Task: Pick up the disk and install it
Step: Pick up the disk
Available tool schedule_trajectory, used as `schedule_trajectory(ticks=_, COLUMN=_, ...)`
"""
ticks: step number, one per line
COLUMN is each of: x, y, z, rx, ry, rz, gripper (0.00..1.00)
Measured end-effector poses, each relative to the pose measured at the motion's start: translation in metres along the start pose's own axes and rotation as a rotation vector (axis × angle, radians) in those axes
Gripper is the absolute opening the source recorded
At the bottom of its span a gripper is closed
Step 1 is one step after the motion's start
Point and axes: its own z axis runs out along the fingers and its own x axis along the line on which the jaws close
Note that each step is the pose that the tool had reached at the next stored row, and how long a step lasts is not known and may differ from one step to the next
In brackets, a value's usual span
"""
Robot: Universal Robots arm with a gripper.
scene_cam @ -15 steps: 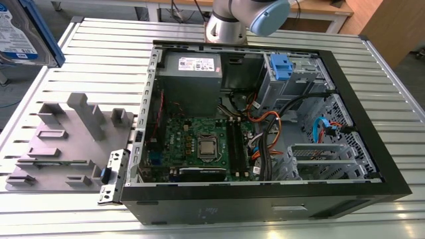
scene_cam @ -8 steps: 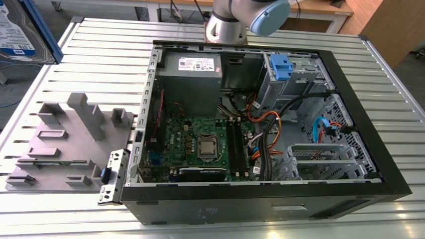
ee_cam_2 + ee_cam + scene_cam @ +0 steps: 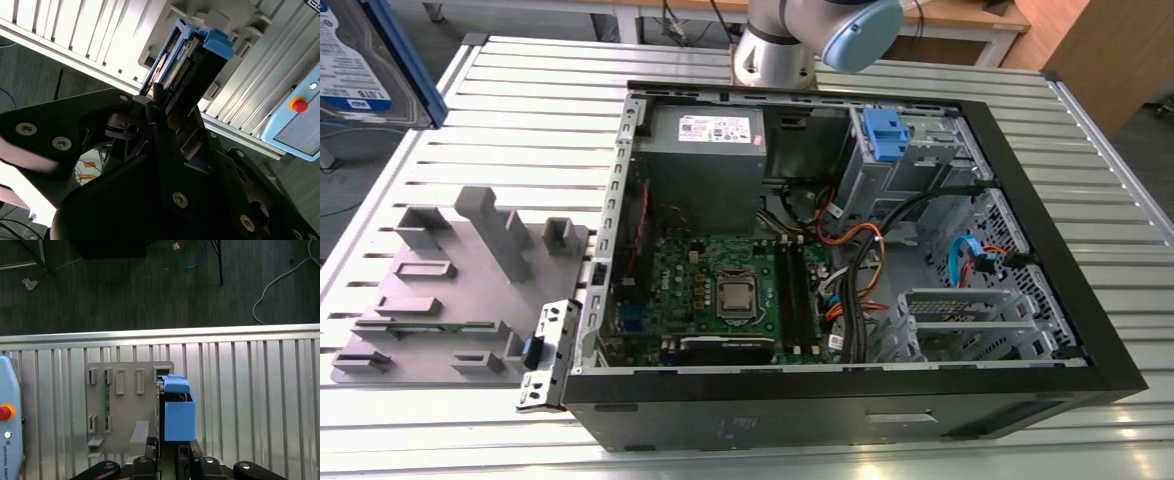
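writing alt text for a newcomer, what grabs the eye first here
The open computer case, boards and cables exposed, lies on the slatted metal table in the exterior view. In both wrist views the disk, with blue side rails, is clamped in the jaws, a grey fixture behind it.

- I see the case (image 3: pixel 854 420) on the table (image 3: pixel 520 90), the fixture (image 3: pixel 440 300) beside it at the exterior view's left.
- My gripper (image 3: pixel 169 447) holds the disk (image 3: pixel 179 420) above the table.
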Motion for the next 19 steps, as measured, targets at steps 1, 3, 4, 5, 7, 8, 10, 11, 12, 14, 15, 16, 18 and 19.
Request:
schedule_trajectory(ticks=1, x=0.0000, y=-0.0008, z=0.0001, rx=0.0000, ry=-0.0001, rz=0.000, gripper=0.35)
schedule_trajectory(ticks=3, x=-0.0002, y=-0.0030, z=0.0000, rx=0.0000, ry=0.0000, rz=0.000, gripper=0.35)
schedule_trajectory(ticks=4, x=-0.0002, y=-0.0041, z=0.0001, rx=0.0001, ry=-0.0001, rz=0.000, gripper=0.35)
schedule_trajectory(ticks=5, x=-0.0003, y=-0.0054, z=0.0001, rx=0.0001, ry=-0.0001, rz=0.000, gripper=0.35)
schedule_trajectory(ticks=7, x=-0.0004, y=-0.0080, z=0.0000, rx=0.0000, ry=0.0000, rz=0.000, gripper=0.35)
schedule_trajectory(ticks=8, x=-0.0005, y=-0.0092, z=0.0000, rx=0.0000, ry=-0.0001, rz=0.000, gripper=0.35)
schedule_trajectory(ticks=10, x=-0.0006, y=-0.0112, z=0.0000, rx=0.0000, ry=0.0000, rz=0.000, gripper=0.35)
schedule_trajectory(ticks=11, x=-0.0006, y=-0.0119, z=0.0001, rx=0.0000, ry=0.0000, rz=0.000, gripper=0.35)
schedule_trajectory(ticks=12, x=-0.0007, y=-0.0125, z=0.0001, rx=0.0000, ry=0.0000, rz=0.000, gripper=0.35)
schedule_trajectory(ticks=14, x=-0.0008, y=-0.0133, z=0.0001, rx=0.0001, ry=0.0000, rz=0.000, gripper=0.35)
schedule_trajectory(ticks=15, x=-0.0007, y=-0.0134, z=0.0001, rx=0.0001, ry=-0.0001, rz=0.000, gripper=0.35)
schedule_trajectory(ticks=16, x=-0.0007, y=-0.0135, z=0.0001, rx=0.0001, ry=0.0000, rz=0.000, gripper=0.35)
schedule_trajectory(ticks=18, x=-0.0007, y=-0.0136, z=0.0001, rx=0.0001, ry=0.0000, rz=0.000, gripper=0.35)
schedule_trajectory(ticks=19, x=-0.0007, y=-0.0136, z=0.0001, rx=0.0000, ry=-0.0001, rz=0.000, gripper=0.35)
